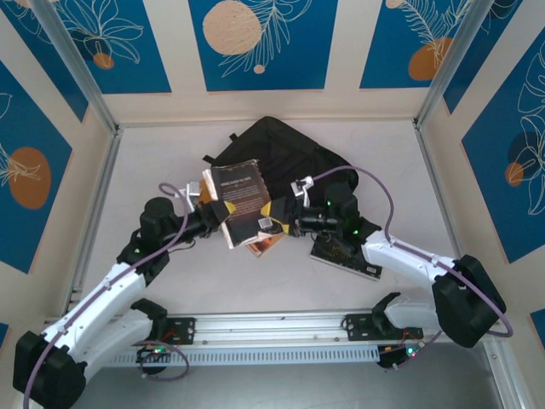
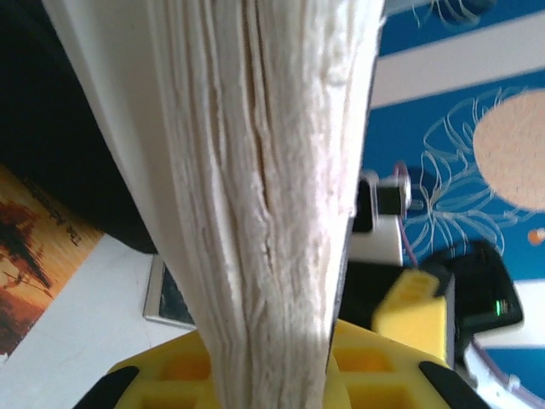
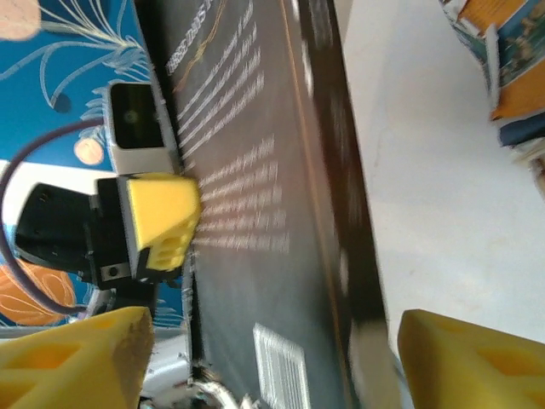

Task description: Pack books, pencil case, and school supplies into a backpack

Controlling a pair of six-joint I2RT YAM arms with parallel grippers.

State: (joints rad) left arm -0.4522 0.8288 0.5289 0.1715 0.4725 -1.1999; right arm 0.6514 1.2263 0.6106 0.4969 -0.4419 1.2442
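A brown-black book [image 1: 242, 198] is held tilted above the table centre, in front of the black backpack [image 1: 285, 146]. My left gripper [image 1: 216, 213] is shut on its left edge. In the left wrist view the cream page edges [image 2: 264, 187] run up from between the yellow fingers [image 2: 366, 366]. My right gripper [image 1: 283, 223] stands open around the book's lower right corner. Its yellow fingers [image 3: 77, 362] sit apart from the dark back cover [image 3: 255, 213] on both sides. An orange book [image 1: 266, 245] lies flat below the held one.
A dark patterned book [image 1: 345, 254] lies on the table under my right forearm. Orange-covered books [image 3: 511, 68] lie on the white table beside the held book. Metal frame posts and painted panels wall in the table. A rail [image 1: 272, 328] runs along the near edge.
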